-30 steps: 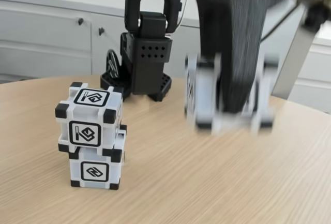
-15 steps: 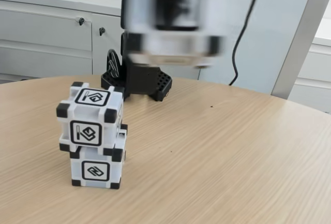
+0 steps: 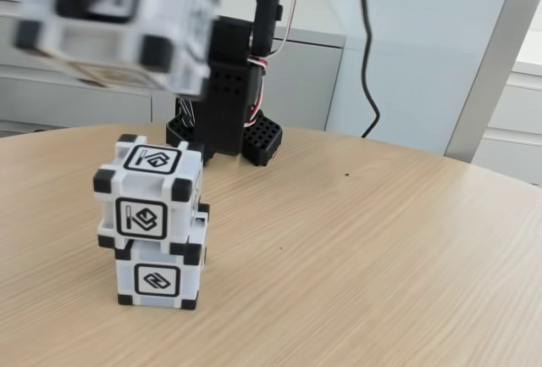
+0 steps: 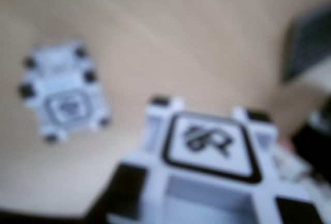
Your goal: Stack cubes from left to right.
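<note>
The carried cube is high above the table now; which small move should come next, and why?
Probably a small shift sideways, then down: the carried cube hangs blurred, above and slightly left of the two-cube stack in the fixed view, and the wrist view shows the stack off to one side.

Fixed view: camera low, near table [image 3: 356,282] height, close in, facing across the wood toward the arm's base [image 3: 233,121] and white cabinets [image 3: 76,70] behind. Wrist view: camera on the arm, high up, looking steeply down at the table [image 4: 155,32], blurred. Shared ground: the stacked cubes [image 3: 152,223], seen from above in the wrist view [image 4: 64,92], and the carried cube [image 3: 114,24], close up there [image 4: 207,167].
</note>
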Robot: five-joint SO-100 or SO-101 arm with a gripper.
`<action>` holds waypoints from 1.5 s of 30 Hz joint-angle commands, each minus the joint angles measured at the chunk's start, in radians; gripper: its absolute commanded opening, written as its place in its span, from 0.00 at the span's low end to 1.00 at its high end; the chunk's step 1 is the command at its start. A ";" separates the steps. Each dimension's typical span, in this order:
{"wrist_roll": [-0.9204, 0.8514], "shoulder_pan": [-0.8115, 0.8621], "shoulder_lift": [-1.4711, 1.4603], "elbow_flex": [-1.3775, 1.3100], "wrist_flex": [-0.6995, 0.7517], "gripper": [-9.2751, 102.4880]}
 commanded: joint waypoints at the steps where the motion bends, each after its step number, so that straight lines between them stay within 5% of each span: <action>1: -0.017 0.051 0.028 -0.034 0.005 0.19; 17: -0.037 0.057 0.049 0.196 0.006 0.18; 45: 0.040 0.052 0.051 0.201 0.011 0.18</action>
